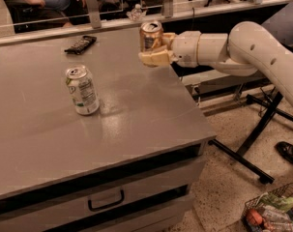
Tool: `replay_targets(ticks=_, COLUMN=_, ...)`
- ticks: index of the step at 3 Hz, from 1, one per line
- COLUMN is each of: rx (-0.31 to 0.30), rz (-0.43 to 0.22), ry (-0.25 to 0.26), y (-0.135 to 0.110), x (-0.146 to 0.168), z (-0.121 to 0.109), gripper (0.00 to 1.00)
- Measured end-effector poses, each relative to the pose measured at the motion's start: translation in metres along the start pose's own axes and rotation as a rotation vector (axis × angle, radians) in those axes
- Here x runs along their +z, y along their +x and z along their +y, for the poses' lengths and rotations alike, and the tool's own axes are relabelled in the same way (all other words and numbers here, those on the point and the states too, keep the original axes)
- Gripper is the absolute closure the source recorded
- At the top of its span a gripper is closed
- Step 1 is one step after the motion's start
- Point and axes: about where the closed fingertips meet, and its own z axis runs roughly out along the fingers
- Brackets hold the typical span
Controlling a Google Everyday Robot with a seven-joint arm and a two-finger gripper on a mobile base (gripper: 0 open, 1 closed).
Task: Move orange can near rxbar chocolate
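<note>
– Copper-orange and shiny, that orange can [151,35]: where is it, and which way does it point?
– Upright, long axis vertical, silver top up. The gripper [153,46] pinches it between 2 cream fingers over the far right part of the smooth grey table [136,124].
– And the rxbar chocolate [80,44]?
– Flat, black, well to the can's left near the far edge, its long axis slanting. 1 white and green can [82,90] stands upright nearer the front.
</note>
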Motion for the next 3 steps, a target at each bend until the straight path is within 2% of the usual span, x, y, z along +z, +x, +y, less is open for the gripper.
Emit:
replay_targets(ticks=1, rx=-0.002, rz=0.021, ry=0.019, y=-0.011, x=0.017, z=-0.039, gripper=1.00)
replay_targets(ticks=2, rx=0.012, rz=0.031, ry=0.035, y=-0.008, x=0.048, z=-0.066, gripper=1.00)
replay_targets(ticks=3, rx=0.011, rz=0.026, ry=0.033, y=-0.011, x=0.061, z=-0.069, gripper=1.00)
